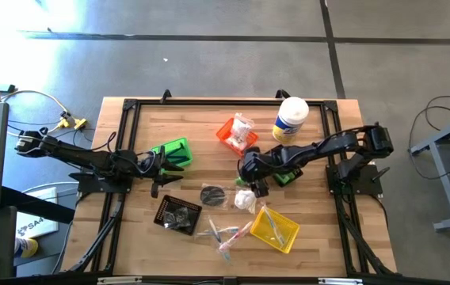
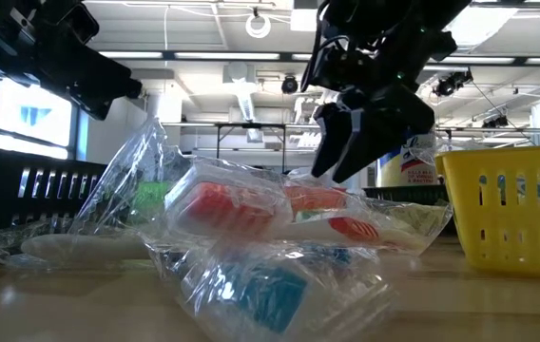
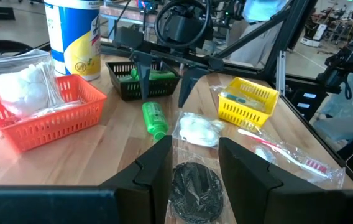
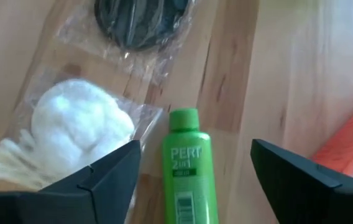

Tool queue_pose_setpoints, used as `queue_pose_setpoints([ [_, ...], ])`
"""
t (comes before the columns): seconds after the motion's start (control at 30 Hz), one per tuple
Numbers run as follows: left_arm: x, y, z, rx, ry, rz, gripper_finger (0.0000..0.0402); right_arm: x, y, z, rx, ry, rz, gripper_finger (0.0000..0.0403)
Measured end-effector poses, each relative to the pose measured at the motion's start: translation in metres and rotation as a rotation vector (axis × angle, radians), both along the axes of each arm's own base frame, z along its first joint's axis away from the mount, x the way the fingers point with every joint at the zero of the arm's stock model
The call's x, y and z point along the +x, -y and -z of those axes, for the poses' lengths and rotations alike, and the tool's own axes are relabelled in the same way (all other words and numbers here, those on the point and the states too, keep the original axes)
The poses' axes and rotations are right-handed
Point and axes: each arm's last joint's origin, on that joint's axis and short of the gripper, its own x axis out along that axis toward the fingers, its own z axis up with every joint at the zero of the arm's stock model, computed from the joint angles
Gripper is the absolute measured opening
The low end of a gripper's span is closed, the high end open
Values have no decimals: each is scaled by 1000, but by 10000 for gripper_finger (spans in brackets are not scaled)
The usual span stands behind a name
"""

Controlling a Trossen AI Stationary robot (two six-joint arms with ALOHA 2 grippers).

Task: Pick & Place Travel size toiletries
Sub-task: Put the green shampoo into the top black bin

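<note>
A small green bottle [image 4: 189, 169] lies on its side on the wooden table, beside a clear packet of white cotton balls and swabs [image 4: 71, 134]; it also shows in the left wrist view [image 3: 154, 119]. My right gripper [image 4: 195, 146] hovers open just above it, slanting down, one finger on either side and apart from it [image 3: 163, 99]. A clear packet with a black disc [image 3: 195, 186] lies near the bottle's cap. My left gripper [image 3: 192, 155] waits open and level at the table's left [image 1: 162, 170], with nothing between its fingers.
An orange bin [image 1: 235, 134] with a white packet and a white canister [image 1: 291, 119] stand at the back. A dark green bin [image 3: 148, 84] sits under the right arm, with a bright green bin [image 1: 173, 152], a black bin [image 1: 179, 215], a yellow bin [image 1: 276, 229] and wrapped toothbrushes [image 1: 229, 233] around.
</note>
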Motion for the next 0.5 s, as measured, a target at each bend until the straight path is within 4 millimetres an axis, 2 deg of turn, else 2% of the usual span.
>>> queue_pose_setpoints([
  [0.23,0,0,0,0,0,0,126,-1,12,26,9,-51,31,286],
  [0.5,0,0,0,0,0,0,126,2,15,42,52,-97,18,277],
])
